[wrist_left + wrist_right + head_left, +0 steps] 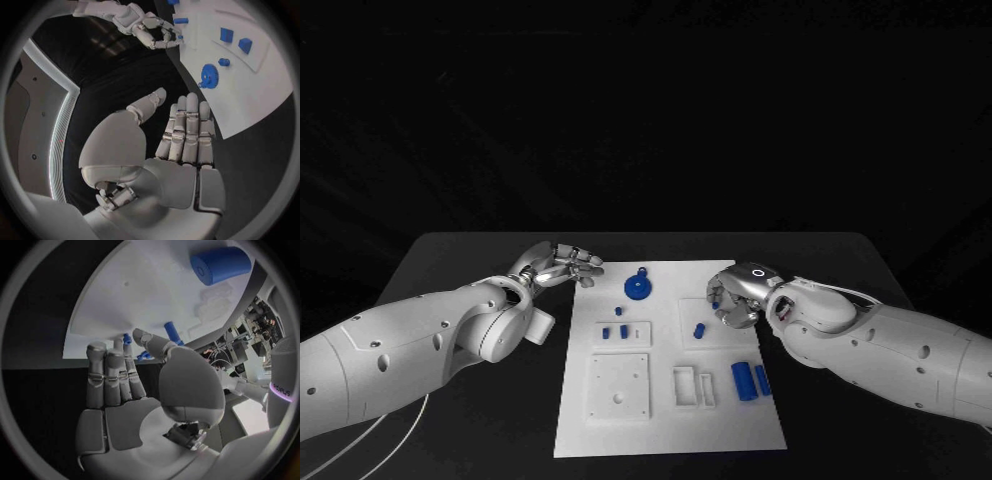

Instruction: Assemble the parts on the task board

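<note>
The task board (669,400) is laid in the middle of the black table (473,250). A blue gear (638,290) is seen near the board's far edge, with small blue pegs (623,328) just before it and two blue cylinders (744,381) by the right edge. The left hand (560,266) is held over the table just beside the board's far left corner, fingers straight and close together, nothing grasped. The right hand (734,298) is curled over the board's right side, partly hiding a small blue part (701,329); whether anything is pinched cannot be told.
</note>
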Action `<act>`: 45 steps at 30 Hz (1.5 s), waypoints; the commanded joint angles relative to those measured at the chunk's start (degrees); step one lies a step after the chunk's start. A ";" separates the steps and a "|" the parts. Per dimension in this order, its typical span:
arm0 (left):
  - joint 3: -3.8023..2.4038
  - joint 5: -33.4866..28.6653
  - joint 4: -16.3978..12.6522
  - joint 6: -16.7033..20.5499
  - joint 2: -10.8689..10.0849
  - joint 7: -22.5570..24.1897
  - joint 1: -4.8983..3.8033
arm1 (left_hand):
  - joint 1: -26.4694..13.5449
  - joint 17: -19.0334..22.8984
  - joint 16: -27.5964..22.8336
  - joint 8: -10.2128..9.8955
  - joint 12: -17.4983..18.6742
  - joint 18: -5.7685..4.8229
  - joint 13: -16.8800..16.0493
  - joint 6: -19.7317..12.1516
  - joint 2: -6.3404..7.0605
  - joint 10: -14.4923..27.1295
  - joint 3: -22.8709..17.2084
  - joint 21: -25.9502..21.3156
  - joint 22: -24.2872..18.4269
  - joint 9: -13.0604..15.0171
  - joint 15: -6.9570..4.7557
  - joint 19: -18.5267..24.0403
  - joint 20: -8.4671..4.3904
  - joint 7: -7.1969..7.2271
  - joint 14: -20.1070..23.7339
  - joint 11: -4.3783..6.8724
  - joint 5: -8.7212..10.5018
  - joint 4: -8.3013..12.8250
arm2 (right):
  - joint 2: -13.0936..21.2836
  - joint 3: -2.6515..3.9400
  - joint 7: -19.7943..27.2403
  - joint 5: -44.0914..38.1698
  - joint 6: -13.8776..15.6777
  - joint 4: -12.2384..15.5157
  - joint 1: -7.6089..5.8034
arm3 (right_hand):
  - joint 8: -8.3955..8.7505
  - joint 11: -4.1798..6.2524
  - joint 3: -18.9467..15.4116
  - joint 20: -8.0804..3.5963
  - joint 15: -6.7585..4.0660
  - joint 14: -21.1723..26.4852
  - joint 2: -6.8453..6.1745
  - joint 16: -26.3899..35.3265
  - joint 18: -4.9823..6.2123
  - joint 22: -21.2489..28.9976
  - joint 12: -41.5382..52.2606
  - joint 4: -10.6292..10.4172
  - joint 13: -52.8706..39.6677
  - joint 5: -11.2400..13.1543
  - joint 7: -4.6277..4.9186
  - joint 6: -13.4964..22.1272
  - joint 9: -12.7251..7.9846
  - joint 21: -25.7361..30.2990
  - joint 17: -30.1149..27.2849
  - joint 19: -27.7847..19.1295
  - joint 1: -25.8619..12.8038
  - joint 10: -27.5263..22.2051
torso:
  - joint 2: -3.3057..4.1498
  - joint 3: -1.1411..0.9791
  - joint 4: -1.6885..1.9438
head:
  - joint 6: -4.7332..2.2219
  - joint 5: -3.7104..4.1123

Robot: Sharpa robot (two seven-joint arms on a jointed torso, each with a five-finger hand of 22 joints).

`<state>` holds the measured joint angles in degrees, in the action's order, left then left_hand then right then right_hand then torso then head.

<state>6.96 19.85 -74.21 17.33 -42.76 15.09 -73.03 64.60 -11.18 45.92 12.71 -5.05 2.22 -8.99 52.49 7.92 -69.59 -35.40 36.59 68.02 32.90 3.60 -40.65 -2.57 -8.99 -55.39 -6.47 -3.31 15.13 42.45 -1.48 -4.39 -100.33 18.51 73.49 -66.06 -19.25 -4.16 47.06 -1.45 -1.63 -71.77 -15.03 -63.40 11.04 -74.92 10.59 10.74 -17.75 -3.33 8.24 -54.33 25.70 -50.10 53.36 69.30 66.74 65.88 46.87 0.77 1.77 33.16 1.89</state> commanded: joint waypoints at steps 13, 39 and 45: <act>-0.06 -0.84 -0.01 -0.98 0.01 0.87 -0.06 | -0.24 -0.27 -0.57 0.36 0.26 -0.35 0.11 -0.53 -0.72 0.15 0.44 -0.30 0.05 -0.14 -0.12 -0.31 0.38 0.03 -0.73 -0.18 0.15 -0.10 | -1.06 -0.58 -2.69 -4.84 -0.66 -0.43 0.92 | -1.83 1.46 2.40 -0.37 -2.03 -0.26 2.89 -0.56 3.96 -1.19 1.29 0.56 -1.34 0.38 -1.64 -4.04 0.62 -0.31 -0.30 0.55 0.58 5.98 | -0.01 -0.08 0.00 | 0.42 0.12; -0.06 -1.08 0.86 -0.74 0.12 1.00 -0.05 | -0.17 -0.50 -1.02 0.46 0.36 -0.34 0.22 -0.57 -0.81 0.34 0.53 -0.44 0.14 -0.21 -0.15 -0.38 0.35 0.05 -0.97 -0.26 0.15 -0.01 | -0.51 -0.71 -4.17 -6.86 5.21 1.25 1.08 | -2.50 2.25 3.87 -0.78 -2.80 -0.95 2.61 -0.67 3.96 -1.08 1.44 1.00 -2.34 0.49 -2.37 -5.76 1.02 -0.83 -0.60 1.17 0.58 7.97 | -0.05 -0.04 0.06 | 0.44 0.17; -0.06 -1.11 1.44 -0.59 0.19 1.13 -0.05 | -0.17 -0.53 -1.07 0.47 0.37 -0.34 0.23 -0.57 -0.83 0.35 0.54 -0.45 0.15 -0.22 -0.15 -0.39 0.35 0.05 -0.99 -0.27 0.15 -0.01 | 0.45 -0.05 -3.84 -6.58 6.50 2.61 1.06 | -2.57 2.32 4.21 -0.88 -2.88 -1.17 2.33 -0.62 3.96 -1.03 1.39 0.85 -2.49 0.50 -2.44 -5.93 1.10 -0.87 -0.68 1.36 0.58 8.18 | -0.06 -0.05 0.01 | 0.39 0.10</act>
<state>6.96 19.25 -72.81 17.09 -42.72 15.25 -73.03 64.37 -11.61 45.03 12.93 -5.05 2.19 -8.84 52.35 7.69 -69.40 -35.09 36.37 68.08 32.73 3.39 -40.86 -2.35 -8.84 -56.00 -6.66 -3.31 15.14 42.87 -1.65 -8.91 -106.53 23.56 75.70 -64.99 -21.46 -1.65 50.93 -1.95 -4.20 -72.88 -12.52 -63.79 11.04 -74.91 11.67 11.62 -20.17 -3.05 5.83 -59.94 26.70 -50.58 52.75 70.62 67.12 70.88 46.81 0.73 1.81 33.57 2.01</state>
